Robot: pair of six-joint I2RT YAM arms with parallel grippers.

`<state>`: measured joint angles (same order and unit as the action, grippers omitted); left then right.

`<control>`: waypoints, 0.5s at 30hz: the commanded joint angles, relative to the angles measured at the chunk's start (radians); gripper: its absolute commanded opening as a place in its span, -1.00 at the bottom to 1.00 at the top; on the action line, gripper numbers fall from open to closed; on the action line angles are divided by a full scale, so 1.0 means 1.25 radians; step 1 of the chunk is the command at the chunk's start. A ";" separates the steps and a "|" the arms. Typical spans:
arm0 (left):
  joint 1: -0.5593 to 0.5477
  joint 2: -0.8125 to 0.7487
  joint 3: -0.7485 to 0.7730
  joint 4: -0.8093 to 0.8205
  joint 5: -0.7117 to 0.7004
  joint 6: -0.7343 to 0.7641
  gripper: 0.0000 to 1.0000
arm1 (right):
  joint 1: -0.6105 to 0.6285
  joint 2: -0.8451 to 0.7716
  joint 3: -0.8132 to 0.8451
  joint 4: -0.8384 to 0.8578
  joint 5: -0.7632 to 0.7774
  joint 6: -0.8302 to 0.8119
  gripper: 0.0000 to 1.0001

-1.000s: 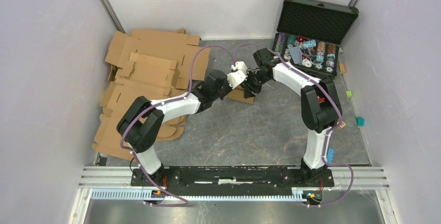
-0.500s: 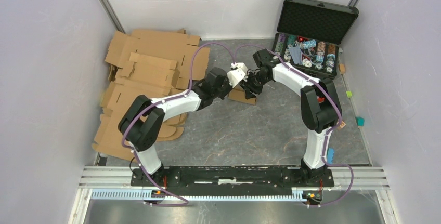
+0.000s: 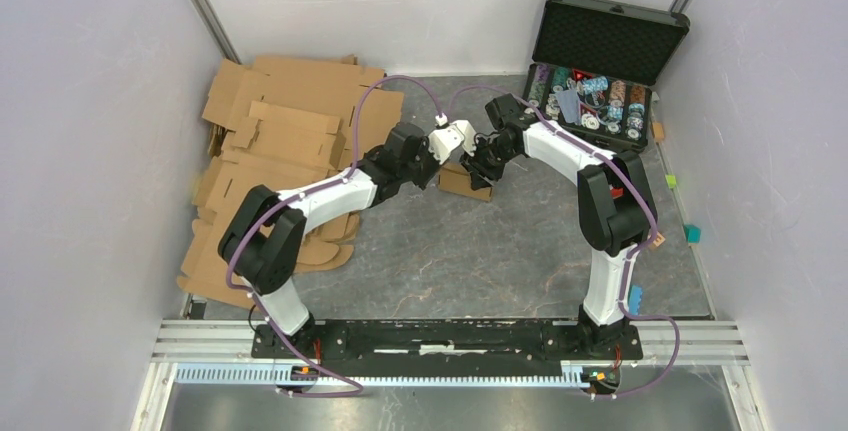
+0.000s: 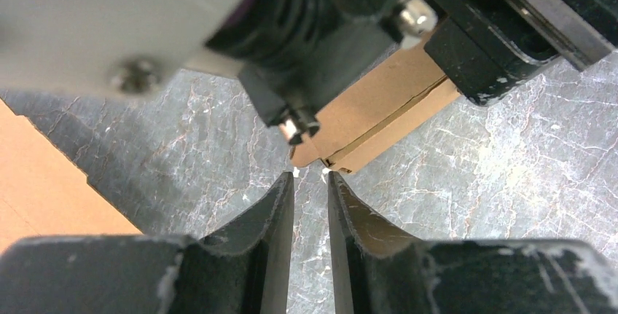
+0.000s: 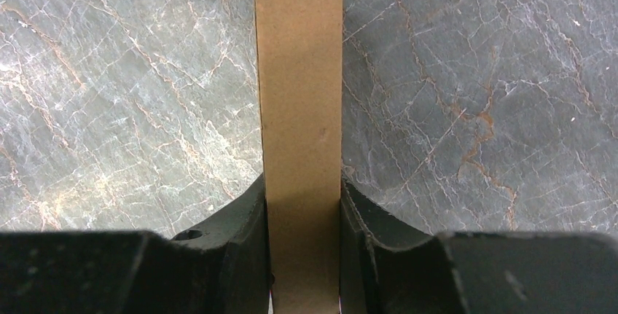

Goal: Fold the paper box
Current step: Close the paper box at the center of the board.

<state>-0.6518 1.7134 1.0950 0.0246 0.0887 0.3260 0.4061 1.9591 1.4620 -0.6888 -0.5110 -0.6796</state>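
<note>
Grey marbled table [image 3: 480, 261] fills the middle of the cell, and the paper box [image 3: 462, 183] lies on it at the centre, towards the far side, where your two arms meet; it looks partly erected, with two cardboard layers and a seam showing at its near corner in the left wrist view; its long axis seems to run roughly left to right across the table, tilted a little, and in the right wrist view it reaches straight away from the fingers as a plain brown band. Your right gripper [image 5: 302, 183] is clenched on that band, one finger against each face; your left gripper [image 4: 310, 183] is parted by only a narrow slit, holds nothing, and its tips sit just short of the box's corner. You appear to be mid-fold, between grasps on the left side; the next move likely calls for widening the left jaws, lining them on a flap edge at that corner, and keeping the right clamp steady as an anchor. Further out, loose cardboard sheets [image 3: 290, 141] are heaped at the far left; an open black case [image 3: 610, 36] stands at the far right.
</note>
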 commanded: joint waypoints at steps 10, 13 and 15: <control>0.002 0.030 0.054 0.063 0.049 -0.024 -0.55 | 0.005 -0.008 0.012 0.011 -0.023 -0.011 -0.47; 0.004 0.048 0.081 0.041 0.054 -0.026 -0.90 | 0.004 -0.009 0.011 0.011 -0.023 -0.013 -0.47; 0.004 0.054 0.088 0.034 0.057 -0.027 -0.95 | 0.005 -0.009 0.010 0.012 -0.025 -0.015 -0.47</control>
<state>-0.6510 1.7565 1.1450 0.0483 0.1333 0.3202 0.4004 1.9591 1.4620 -0.6876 -0.5018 -0.6807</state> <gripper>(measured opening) 0.047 0.365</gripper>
